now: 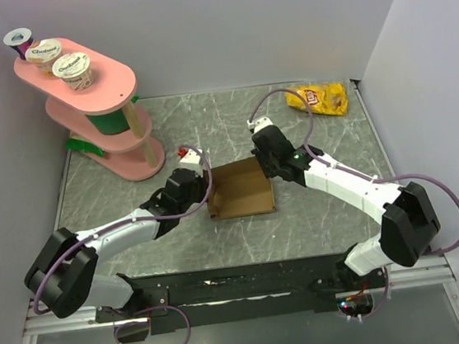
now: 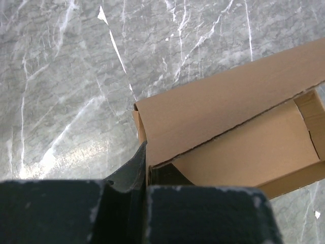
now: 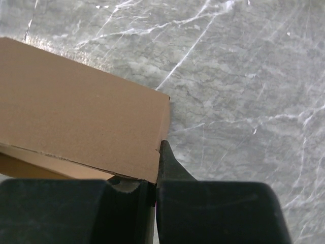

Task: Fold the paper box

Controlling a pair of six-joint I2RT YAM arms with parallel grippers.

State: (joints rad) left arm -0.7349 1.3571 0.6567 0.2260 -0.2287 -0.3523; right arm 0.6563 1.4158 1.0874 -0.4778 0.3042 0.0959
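Note:
The paper box (image 1: 242, 191) is plain brown cardboard, partly folded, lying mid-table between both arms. My left gripper (image 1: 208, 193) is at its left edge. In the left wrist view the left gripper (image 2: 145, 165) is shut on the box's (image 2: 228, 101) side wall, one finger outside and one inside. A flap leans over the open interior there. My right gripper (image 1: 264, 168) is at the box's far right corner. In the right wrist view the right gripper (image 3: 158, 165) is shut on the box's (image 3: 76, 112) right edge, pinching the panel.
A pink tiered shelf (image 1: 113, 98) with yogurt cups (image 1: 72, 67) stands at the back left. A yellow chip bag (image 1: 318, 99) lies at the back right. Grey marble tabletop (image 1: 317, 141) surrounds the box; walls enclose the table.

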